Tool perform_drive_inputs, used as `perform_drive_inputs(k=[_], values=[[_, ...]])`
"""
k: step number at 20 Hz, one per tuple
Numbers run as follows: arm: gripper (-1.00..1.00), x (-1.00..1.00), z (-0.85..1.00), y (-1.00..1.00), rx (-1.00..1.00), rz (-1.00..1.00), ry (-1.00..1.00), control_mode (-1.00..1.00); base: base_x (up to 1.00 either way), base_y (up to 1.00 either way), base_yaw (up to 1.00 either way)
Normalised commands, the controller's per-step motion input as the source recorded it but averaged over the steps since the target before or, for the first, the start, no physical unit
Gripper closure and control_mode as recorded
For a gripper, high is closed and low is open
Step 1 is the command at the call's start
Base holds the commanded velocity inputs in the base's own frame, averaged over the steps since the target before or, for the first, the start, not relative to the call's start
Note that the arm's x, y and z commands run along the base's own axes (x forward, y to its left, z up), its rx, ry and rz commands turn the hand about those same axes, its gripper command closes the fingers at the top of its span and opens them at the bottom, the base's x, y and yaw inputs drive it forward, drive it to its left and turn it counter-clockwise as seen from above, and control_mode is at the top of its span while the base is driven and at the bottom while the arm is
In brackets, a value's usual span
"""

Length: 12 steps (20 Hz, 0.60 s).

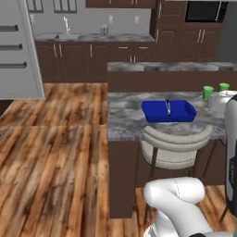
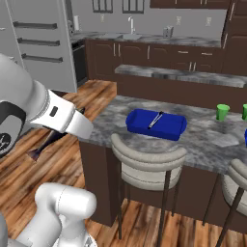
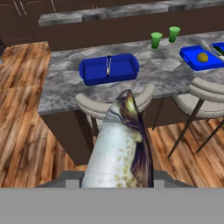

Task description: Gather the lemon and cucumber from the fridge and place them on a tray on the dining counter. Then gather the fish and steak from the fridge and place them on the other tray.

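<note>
My gripper (image 3: 118,180) is shut on the fish (image 3: 120,144), a pale, brown-speckled body that points up toward the dining counter (image 3: 61,87). In the right base view the fish (image 2: 46,144) hangs dark below my forearm, left of the counter (image 2: 202,137). One blue tray (image 3: 108,69) (image 1: 169,111) (image 2: 155,124) lies on the counter with a slim metal utensil in it. The other tray (image 3: 192,59) at the right holds the lemon (image 3: 202,57) and the cucumber (image 3: 220,50) at the frame's edge. The fridge's open door (image 1: 18,51) stands at the left. The steak is out of view.
Two green cups (image 3: 156,40) (image 3: 174,33) stand at the back of the counter. Cushioned stools (image 3: 94,105) (image 3: 205,94) (image 2: 147,161) line its near side. Wooden floor (image 1: 51,152) stretches to the left, and dark cabinets with a sink (image 1: 69,37) run along the far wall.
</note>
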Motion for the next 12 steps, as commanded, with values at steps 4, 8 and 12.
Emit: perform_drive_inputs(k=[4,8,12], values=[[1.0,0.0,0.0,0.0,0.0,0.0,0.0,1.0,0.44,-0.47,-0.36],[1.0,0.0,0.0,0.0,0.0,0.0,0.0,1.0,0.58,-0.1,-0.32],[1.0,0.0,0.0,0.0,0.0,0.0,0.0,1.0,0.76,0.04,-0.18]])
